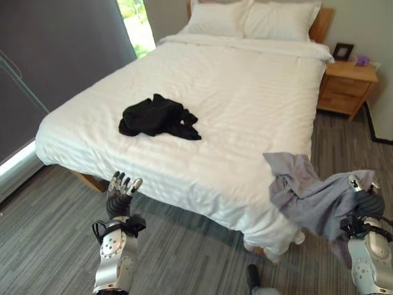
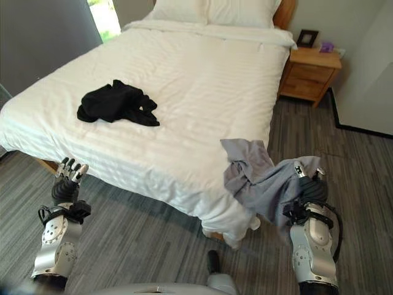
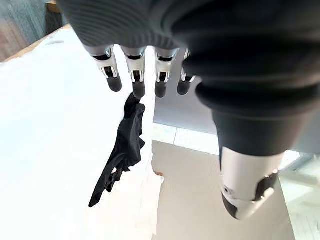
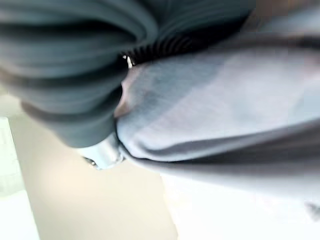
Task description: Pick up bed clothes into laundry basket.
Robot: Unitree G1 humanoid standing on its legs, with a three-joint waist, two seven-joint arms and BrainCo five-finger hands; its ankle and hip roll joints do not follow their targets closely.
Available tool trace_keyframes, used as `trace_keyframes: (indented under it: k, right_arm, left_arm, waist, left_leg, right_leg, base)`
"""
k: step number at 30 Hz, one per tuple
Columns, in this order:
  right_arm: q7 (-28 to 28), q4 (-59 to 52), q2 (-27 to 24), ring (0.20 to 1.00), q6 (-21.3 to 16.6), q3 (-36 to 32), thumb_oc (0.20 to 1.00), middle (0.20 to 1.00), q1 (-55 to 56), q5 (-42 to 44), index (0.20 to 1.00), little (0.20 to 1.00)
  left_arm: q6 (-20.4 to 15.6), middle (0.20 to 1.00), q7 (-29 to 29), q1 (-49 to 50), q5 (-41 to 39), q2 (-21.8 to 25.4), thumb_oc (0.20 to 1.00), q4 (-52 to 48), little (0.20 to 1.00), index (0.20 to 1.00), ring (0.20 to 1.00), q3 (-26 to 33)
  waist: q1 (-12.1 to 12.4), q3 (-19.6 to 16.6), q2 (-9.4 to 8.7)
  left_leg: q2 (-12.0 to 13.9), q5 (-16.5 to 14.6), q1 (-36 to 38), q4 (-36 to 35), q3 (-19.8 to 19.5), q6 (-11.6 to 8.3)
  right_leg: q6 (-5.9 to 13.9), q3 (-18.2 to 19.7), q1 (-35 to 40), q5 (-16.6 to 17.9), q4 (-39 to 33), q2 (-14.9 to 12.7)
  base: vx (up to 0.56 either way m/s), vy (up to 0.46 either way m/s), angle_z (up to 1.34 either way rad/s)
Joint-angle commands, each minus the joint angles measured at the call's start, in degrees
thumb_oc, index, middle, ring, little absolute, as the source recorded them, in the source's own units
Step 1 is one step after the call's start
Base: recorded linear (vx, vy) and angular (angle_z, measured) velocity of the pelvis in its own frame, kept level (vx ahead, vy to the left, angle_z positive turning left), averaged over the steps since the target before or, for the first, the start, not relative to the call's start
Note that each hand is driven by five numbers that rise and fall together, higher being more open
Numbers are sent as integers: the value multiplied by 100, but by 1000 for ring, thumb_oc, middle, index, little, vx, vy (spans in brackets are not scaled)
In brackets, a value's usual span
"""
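Observation:
A black garment (image 1: 158, 117) lies bunched on the white bed (image 1: 245, 86), left of its middle. A grey garment (image 1: 301, 184) trails from the bed's near right corner and hangs off the edge. My right hand (image 1: 367, 200) is beside that corner, shut on the grey cloth, which drapes over its fingers; the grey garment (image 4: 225, 110) covers most of the hand in the right wrist view. My left hand (image 1: 120, 195) is open with straight fingers (image 3: 135, 75), raised over the floor just short of the bed's near edge, and apart from the black garment (image 3: 125, 145).
Two pillows (image 1: 252, 18) lie at the headboard. A wooden nightstand (image 1: 347, 86) with a picture frame (image 1: 342, 51) stands right of the bed. A dark curtain (image 1: 55, 55) and a window are on the left. Grey plank floor (image 1: 184, 252) runs along the near side.

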Motion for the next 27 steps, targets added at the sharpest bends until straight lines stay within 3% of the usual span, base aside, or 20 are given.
trace_keyframes:
  k: [1, 6, 14, 17, 22, 27]
  right_arm:
    - [-21, -642, -544, 200, -537, -703, 200, 200, -743, 105, 200, 200]
    - [-445, -724, -1083, 200, -878, -1498, 200, 200, -1094, 190, 200, 200]
    - [-860, -661, -1425, 200, -1155, -2362, 200, 200, -956, 19, 200, 200]
    - [-921, -708, -1341, 200, -1247, -2462, 200, 200, -930, -18, 200, 200]
    - [-708, -726, -1190, 200, -1026, -1977, 200, 200, -860, -172, 200, 200]
    - [-190, -1027, -454, 200, -784, -887, 200, 200, -778, 189, 200, 200]
  left_arm:
    - [-137, 1000, -139, -157, 129, 356, 1000, 8, 1000, 1000, 1000, 98]
    - [-98, 1000, -229, 164, 79, 162, 1000, -392, 1000, 1000, 1000, 205]
    - [-114, 1000, -322, 308, 7, 56, 1000, -511, 1000, 1000, 1000, 322]
    - [-123, 1000, -315, 355, 48, 40, 1000, -541, 1000, 1000, 1000, 316]
    - [-126, 1000, -341, 296, 52, 61, 1000, -443, 1000, 1000, 1000, 178]
    - [-69, 1000, -354, 279, 59, 37, 1000, -470, 1000, 1000, 1000, -8]
  waist:
    - [-7, 18, -257]
    - [-51, -65, -299]
    - [-188, 9, -287]
    - [-195, 5, -283]
    - [-161, 85, -294]
    - [-37, 185, -277]
  left_leg:
    - [46, 428, -247, 21, -629, -208]
    - [110, 427, -210, 21, -447, -211]
    - [183, 385, -138, 21, -303, -225]
    - [193, 378, -118, 21, -307, -233]
    - [188, 412, -141, 21, -312, -243]
    - [168, 432, -139, 21, -399, -241]
  right_leg:
    - [-24, -4, 754, -653, 168, -64]
    - [-28, 78, 743, -607, 156, 12]
    - [-30, 133, 682, -666, 330, 86]
    - [-33, 116, 724, -674, 295, 87]
    - [-36, 116, 750, -655, 259, 68]
    - [-52, 72, 889, -620, 74, 45]
  base:
    - [7, -35, 11]
    - [-15, -26, -3]
    - [-11, -14, -25]
    - [14, -7, -8]
    - [-13, -4, 2]
    - [-4, 1, 1]
